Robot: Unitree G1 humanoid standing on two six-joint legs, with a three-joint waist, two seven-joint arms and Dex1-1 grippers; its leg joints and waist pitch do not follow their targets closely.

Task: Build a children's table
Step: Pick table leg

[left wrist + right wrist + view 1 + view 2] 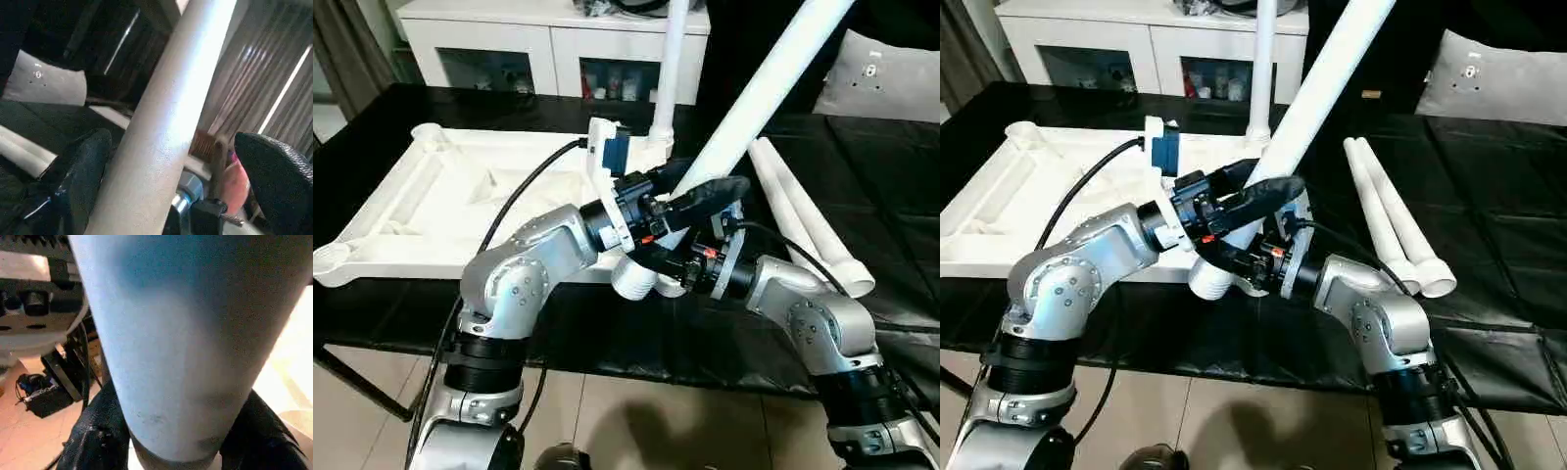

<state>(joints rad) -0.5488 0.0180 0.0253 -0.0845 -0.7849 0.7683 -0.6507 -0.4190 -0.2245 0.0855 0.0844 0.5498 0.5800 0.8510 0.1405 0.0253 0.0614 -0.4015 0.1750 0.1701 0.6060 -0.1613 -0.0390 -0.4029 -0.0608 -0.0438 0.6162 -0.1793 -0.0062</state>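
One table leg (759, 93) slants up over the near socket, pinched low by the right claw (186, 431) to steady it; the left claw (166, 161) straddles it, spread wide.

— What do we see at the back of the room?
— A long white cabinet (553, 34) with glass-fronted openings, and grey curtains (352, 49) left of it.
— And nearer us?
— A black-covered table (891, 196), a white cushion (881, 73) at its far right, beige floor tiles (636, 421) below.
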